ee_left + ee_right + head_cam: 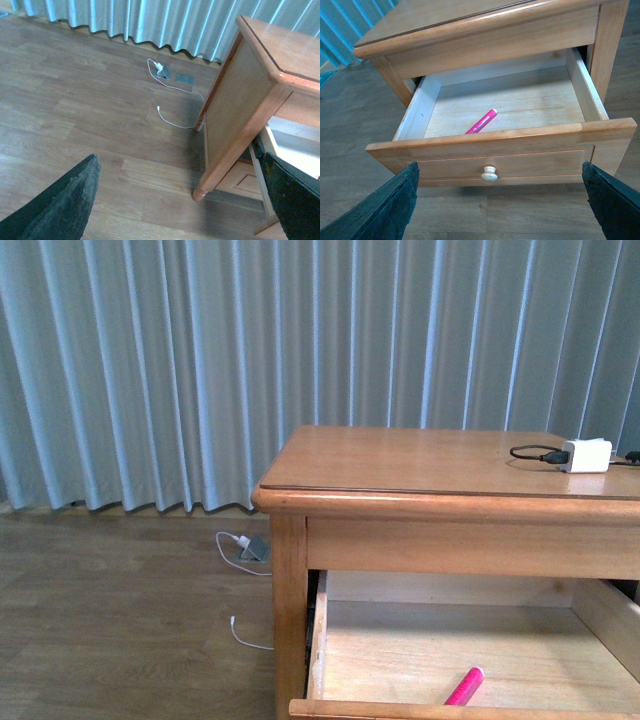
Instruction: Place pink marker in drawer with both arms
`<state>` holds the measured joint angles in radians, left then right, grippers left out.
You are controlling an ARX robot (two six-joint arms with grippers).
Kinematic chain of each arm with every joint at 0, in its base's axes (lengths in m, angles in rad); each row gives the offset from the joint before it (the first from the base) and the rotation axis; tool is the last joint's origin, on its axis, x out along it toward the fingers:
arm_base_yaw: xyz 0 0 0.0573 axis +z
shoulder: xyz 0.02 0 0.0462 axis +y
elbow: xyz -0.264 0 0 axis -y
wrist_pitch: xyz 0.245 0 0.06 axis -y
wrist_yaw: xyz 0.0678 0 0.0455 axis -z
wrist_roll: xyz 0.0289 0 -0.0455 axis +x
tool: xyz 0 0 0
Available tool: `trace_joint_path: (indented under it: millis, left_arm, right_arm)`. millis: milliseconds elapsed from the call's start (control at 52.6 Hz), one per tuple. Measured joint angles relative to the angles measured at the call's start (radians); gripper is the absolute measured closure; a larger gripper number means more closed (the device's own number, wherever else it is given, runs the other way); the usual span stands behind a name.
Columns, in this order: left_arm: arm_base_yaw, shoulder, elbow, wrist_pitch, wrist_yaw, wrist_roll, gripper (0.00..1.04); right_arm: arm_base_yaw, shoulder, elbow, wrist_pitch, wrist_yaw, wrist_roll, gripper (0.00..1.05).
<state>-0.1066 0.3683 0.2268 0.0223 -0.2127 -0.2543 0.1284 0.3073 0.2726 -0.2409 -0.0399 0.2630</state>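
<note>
As both wrist cameras show their fingers spread wide with nothing between them, I read the right gripper point(499, 170) and left gripper point(180, 156) as released. Just past the right one, the drawer point(500, 142) stands pulled out, its knob point(489, 173) facing me. Inside, the marker point(481, 121) lies slanted on the pale floor, close behind the front panel. Beyond, a white charger point(586, 455) sits on the dresser top point(420, 460), and the curtain point(200, 360) hangs behind.
</note>
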Motion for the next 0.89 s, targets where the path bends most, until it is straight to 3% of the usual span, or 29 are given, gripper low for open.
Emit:
trace_joint_path:
  millis: [247,361,665,741,894]
  left_arm:
    - [0.000,-0.042,-0.021,-0.011,-0.010,-0.069,0.06]
    - [0.090,-0.087,-0.083,0.104,0.192,0.099,0.26]
    - [0.103,-0.166,-0.150,0.106,0.210,0.236,0.85]
    - [0.104,-0.242,-0.156,0.012,0.210,0.239,0.99]
    - [0.104,-0.315,-0.170,-0.024,0.213,0.245,1.01]
  right_arm:
    - [0.000,0.000,0.000,0.000,0.000,0.000,0.08]
    - [0.000,0.000,0.000,0.000,0.000,0.000,0.08]
    - [0.000,0.000,0.000,0.000,0.000,0.000,0.08]
    - [0.000,0.000,0.000,0.000,0.000,0.000,0.08]
    - [0.000,0.000,0.000,0.000,0.000,0.000,0.08]
